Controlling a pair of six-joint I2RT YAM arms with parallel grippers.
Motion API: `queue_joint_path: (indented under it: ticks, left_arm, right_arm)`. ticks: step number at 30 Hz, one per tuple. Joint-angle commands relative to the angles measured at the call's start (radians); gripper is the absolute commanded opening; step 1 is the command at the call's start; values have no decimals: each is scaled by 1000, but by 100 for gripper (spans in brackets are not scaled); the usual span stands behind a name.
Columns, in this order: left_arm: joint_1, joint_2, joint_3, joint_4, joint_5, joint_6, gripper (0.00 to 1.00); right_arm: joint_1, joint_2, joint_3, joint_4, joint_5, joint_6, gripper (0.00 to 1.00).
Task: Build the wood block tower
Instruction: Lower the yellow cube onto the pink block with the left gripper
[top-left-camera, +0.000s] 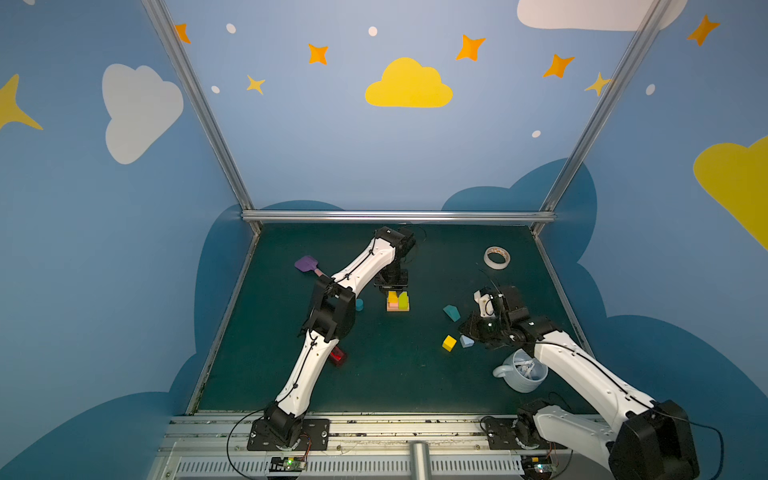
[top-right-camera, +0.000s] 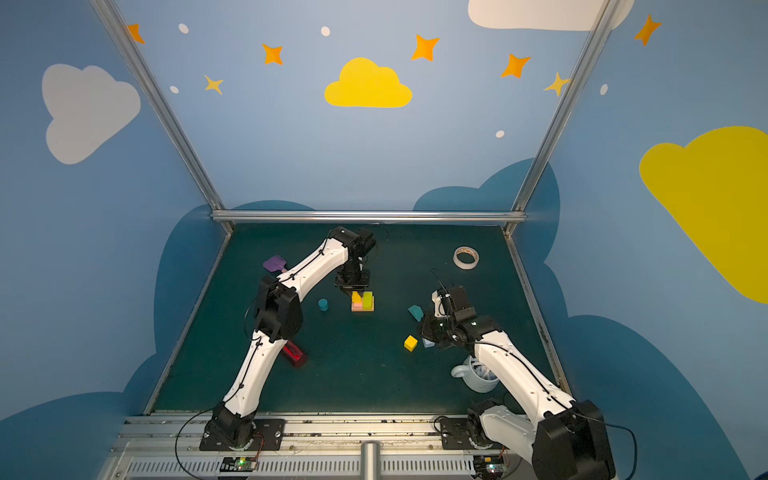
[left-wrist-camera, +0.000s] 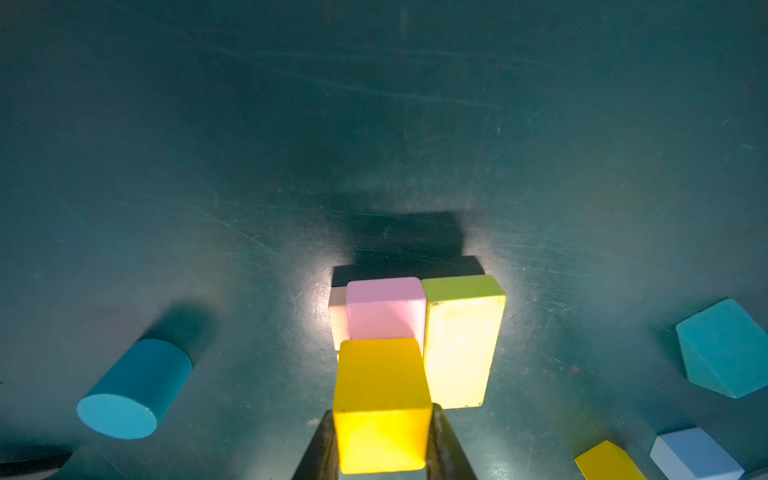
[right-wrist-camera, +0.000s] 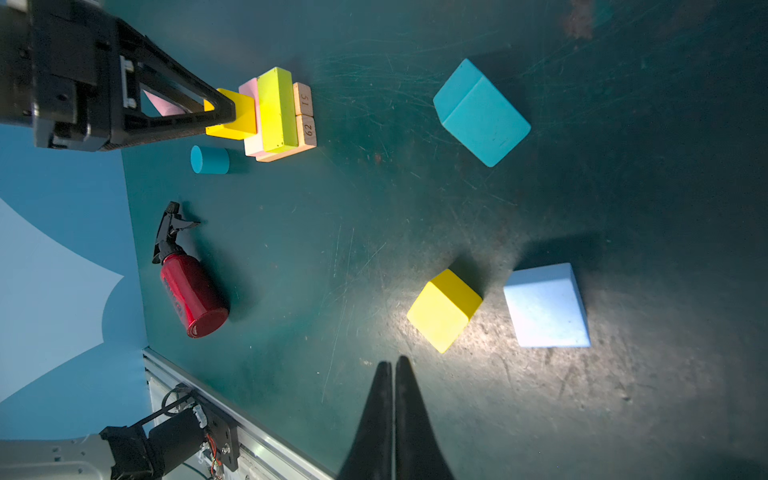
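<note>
Mug (top-left-camera: 519, 376): nearest to us, tucked against the right arm's forearm. We judge that a wide swing of that arm could knock it.
Right pincer (right-wrist-camera: 393, 365): fingers pressed together and empty, hovering over the table (top-left-camera: 395, 374) just short of the loose yellow cube (right-wrist-camera: 444, 309) and the pale-blue cube (right-wrist-camera: 546, 305). If it comes down like this, it would shove a cube rather than straddle it.
Red bottle (right-wrist-camera: 191, 291): lying on its side near the left arm. It is clutter, not a block.
Teal house-shape (top-left-camera: 451, 312): lying well apart from the tower. We think its sloped faces may slip in a grasp.
Teal cylinder (top-right-camera: 323, 304): upright near the tower. A brush from the left arm could topple it and set it rolling.
Left pincer (left-wrist-camera: 382, 419): clamped on the held yellow cube (left-wrist-camera: 378, 374), at or just above the end of the pink slab (left-wrist-camera: 384, 307) nearest the pincer.
Tower (top-left-camera: 398, 301): mid-table, with the pink slab and lime slab (left-wrist-camera: 459, 340) on two tan bars (right-wrist-camera: 305, 116). The lime slab stands higher. We fear the cube scraping it, sitting too close to the pink slab's end, or being dragged by a finger on release.
</note>
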Motion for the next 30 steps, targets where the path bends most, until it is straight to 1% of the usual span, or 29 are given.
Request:
queue_joint_path:
  ticks: [1,14,15,30]
  left_arm:
    - [-1,19,18,-9,10,-13,13]
    - [-5,38,48,-23,16,-22,15]
    - [-7,40,50,-24,16,-22,15]
    - [-7,33,65,-54,-50,-35,16]
  right_arm:
    - [-6,-8,-15,10,-10,2,6]
    - [-9,-10,-14,20,-14,5,6]
    - [-9,-11,-38,19,-12,5,6]
    - [-12,-4,-46,34,-21,9,6]
